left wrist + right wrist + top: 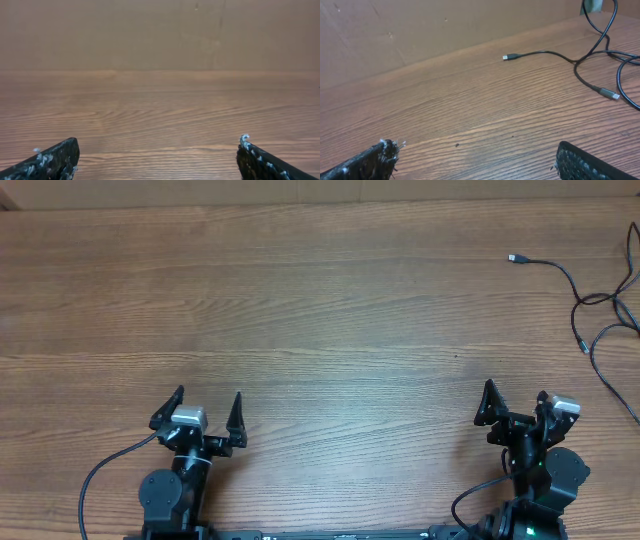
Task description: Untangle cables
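Left tool [209,393] and right tool [515,389] gape empty; cables [545,52] sprawl, one plug [516,257] pointing left

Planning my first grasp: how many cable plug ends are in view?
2. The far plug end lies left of the tangle; the near plug end lies closer to the robot, beside the loops. The cables run off the right edge, so more may be hidden.

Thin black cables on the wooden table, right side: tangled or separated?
Tangled, as far as visible. The thin black cables cross and loop over one another, running out of view; two plug ends lie free.
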Robot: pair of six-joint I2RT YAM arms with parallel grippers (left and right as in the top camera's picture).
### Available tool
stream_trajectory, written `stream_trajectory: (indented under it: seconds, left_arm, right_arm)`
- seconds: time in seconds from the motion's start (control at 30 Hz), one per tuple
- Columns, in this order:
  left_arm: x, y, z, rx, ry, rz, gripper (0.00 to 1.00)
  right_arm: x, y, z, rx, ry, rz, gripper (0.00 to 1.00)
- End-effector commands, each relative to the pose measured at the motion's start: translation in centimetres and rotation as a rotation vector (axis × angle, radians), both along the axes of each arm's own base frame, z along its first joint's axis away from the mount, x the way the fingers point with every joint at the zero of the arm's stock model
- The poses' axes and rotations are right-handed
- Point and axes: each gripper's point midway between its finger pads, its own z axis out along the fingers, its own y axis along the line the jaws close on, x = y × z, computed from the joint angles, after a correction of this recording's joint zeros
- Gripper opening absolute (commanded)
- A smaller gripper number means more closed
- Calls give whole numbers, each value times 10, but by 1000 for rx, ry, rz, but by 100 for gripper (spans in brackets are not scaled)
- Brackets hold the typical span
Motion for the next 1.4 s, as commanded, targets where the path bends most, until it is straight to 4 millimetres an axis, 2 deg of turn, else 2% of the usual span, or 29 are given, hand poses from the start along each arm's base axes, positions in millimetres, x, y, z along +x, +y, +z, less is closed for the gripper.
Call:
stream_trajectory:
  seconds: [0.0,1.0,1.07,1.17,1.23,1.27,1.33,1.37]
  left_arm:
    - [0,5,-1,77,-13,14,100]
    - [0,8,-1,82,-13,28,100]
    - [0,8,-1,82,-13,28,100]
    - [0,8,-1,82,-13,28,99]
    - [0,8,-1,82,-13,28,100]
    - [0,8,-1,82,-13,29,100]
    - [0,8,-1,82,-13,28,100]
    - [0,8,-1,82,-13,28,100]
  right_arm:
    - [0,0,-1,-2,-3,-2,100]
    - [0,0,-1,-3,-6,-2,100]
    - [1,6,3,-5,-22,24,100]
    - [3,26,10,37,-55,118,100]
    - [4,40,19,50,-89,178,100]
    - [5,54,31,36,-136,236,100]
    - [3,70,46,16,-200,300,100]
    - [1,73,46,15,-210,312,100]
